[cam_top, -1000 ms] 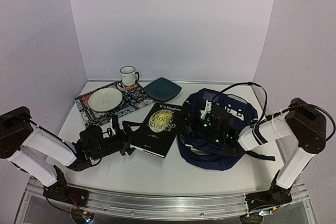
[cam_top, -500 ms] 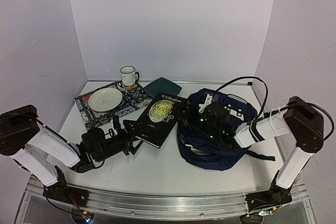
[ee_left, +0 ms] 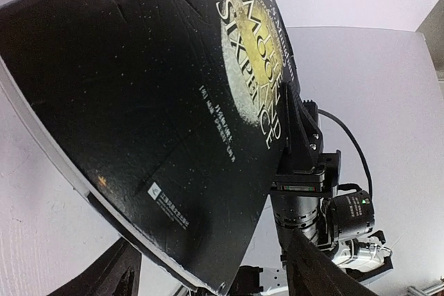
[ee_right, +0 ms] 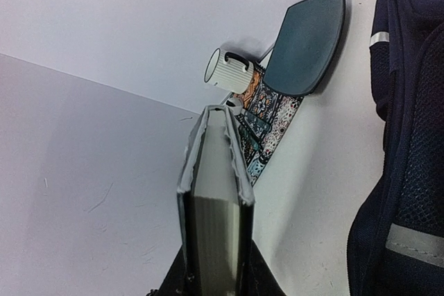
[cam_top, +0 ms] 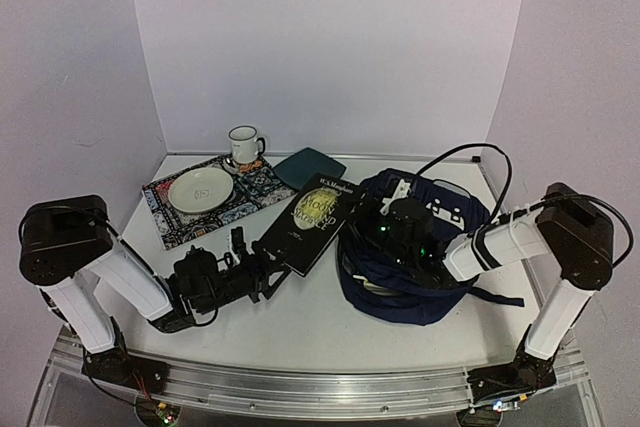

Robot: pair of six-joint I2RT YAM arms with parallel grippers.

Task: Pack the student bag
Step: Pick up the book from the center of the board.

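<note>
- The student bag (cam_top: 425, 305) is lying on the right half of the table (cam_top: 320, 332), a navy heap with the right arm reaching across its top.
- The right gripper (cam_top: 368, 212) is clamping the far end of a black book (cam_top: 312, 222). In its wrist view the page block is sitting edge-on, squeezed between the two fingers.
- The book is slanting from the bag's left edge towards the left arm, cover up, with a gold disc and "Moon and Sixpence" showing on it.
- The left gripper (cam_top: 268, 270) is sitting at the book's near corner, its fingers standing apart on either side of that corner. Cannot tell whether they are pressing on it.
- Cannot tell whether the book's near edge is touching the table.
- At the back left, a patterned mat (cam_top: 255, 182) is carrying a white dish (cam_top: 200, 188). A white mug (cam_top: 243, 144) is standing behind it and a dark teal plate (cam_top: 310, 168) is lying just to its right.
</note>
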